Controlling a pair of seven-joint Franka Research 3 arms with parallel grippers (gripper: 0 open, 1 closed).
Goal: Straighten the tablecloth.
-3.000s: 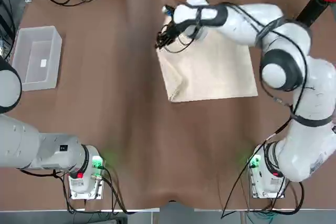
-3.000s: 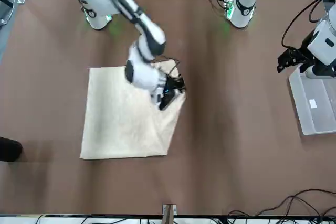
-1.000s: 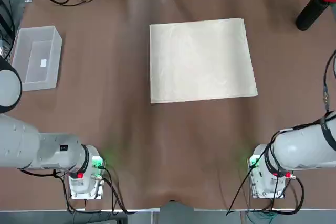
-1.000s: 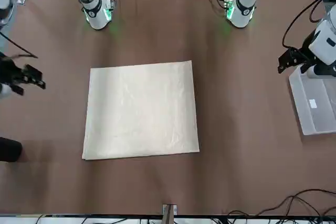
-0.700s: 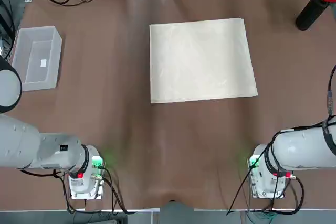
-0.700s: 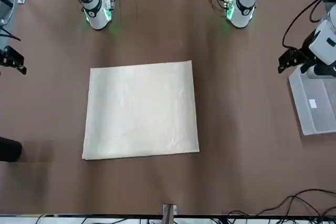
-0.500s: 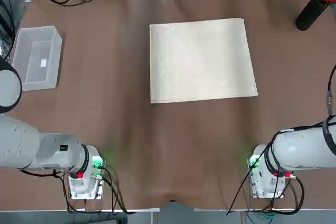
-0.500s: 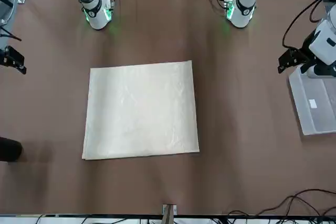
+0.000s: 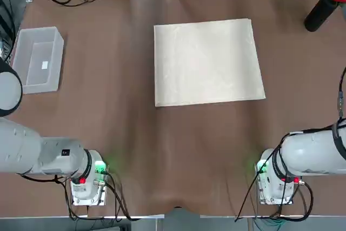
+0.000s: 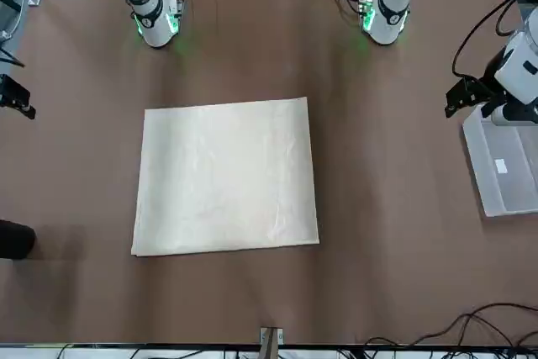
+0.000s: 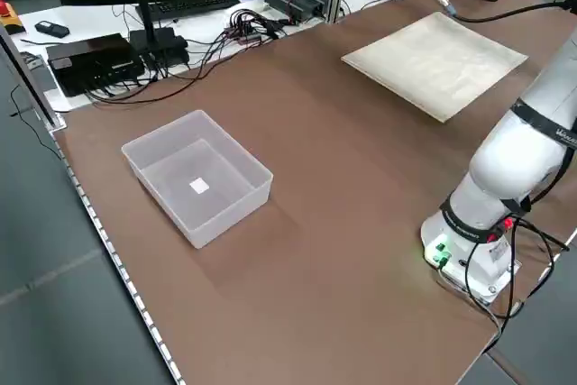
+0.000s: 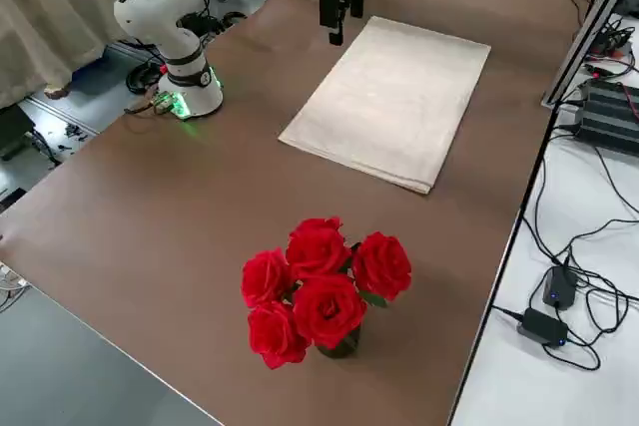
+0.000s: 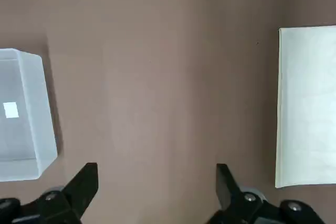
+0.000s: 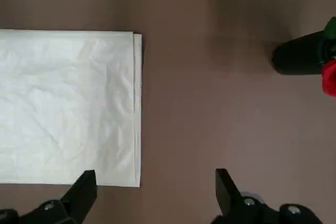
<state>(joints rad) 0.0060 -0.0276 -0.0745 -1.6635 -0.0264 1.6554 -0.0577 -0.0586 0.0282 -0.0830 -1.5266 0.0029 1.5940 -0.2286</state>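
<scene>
the tablecloth (image 9: 208, 62) lies flat and square near the table's (image 9: 135, 150) far edge, seemingly finished; both grippers (image 13: 156, 182) (image 14: 156, 184) gape wide, empty.

Even, bright overhead light falls on the brown desk (image 9: 130, 133), leaving only faint soft shadows. All views are sharp, without glare. Green lamps at both arm bases (image 9: 100, 167) tint the covering nearby.
</scene>
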